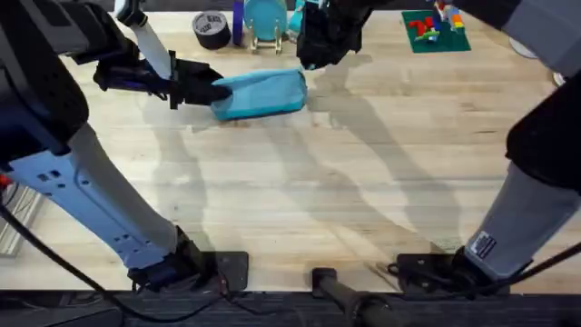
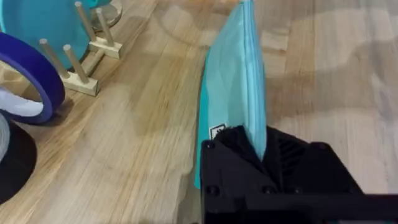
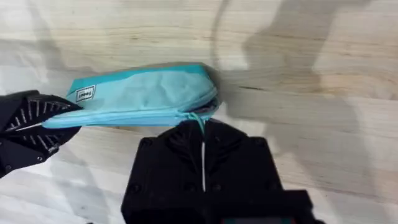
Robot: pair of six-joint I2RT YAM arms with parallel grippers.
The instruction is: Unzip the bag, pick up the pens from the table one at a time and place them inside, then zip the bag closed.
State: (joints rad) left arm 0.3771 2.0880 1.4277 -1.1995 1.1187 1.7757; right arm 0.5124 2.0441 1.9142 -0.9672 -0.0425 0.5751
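Your left gripper (image 2: 258, 152) is pinching one end of the bag (image 2: 233, 93), its two black fingers closed on the fabric just beside the small white label; in the overhead view you are seeing that left gripper (image 1: 211, 91) clamping the bag (image 1: 263, 94) at its left end. Your right gripper (image 3: 202, 140) is sitting at the opposite end, fingers drawn narrow on the thin zipper pull cord (image 3: 200, 127) that is hanging from the end of the zipper. In the right wrist view the left gripper (image 3: 53, 118) is showing farther off, its ribbed pads gripping the labelled end of the bag (image 3: 143, 96). From overhead, the right gripper (image 1: 313, 54) is hanging just above the bag's right end.

The bag is being held with its zipper edge up, stretched lengthwise between your two grippers, toward the far middle of the tabletop. The zipper line is looking closed along the edge you can see in the right wrist view.

Beyond the bag, a wooden peg rack (image 2: 81, 56) is holding a teal disc (image 2: 43, 25), with a blue tape ring (image 2: 34, 78) beside it. A black tape roll (image 1: 211, 29) and a green board with small bricks (image 1: 434, 32) are sitting at the tabletop's far edge.
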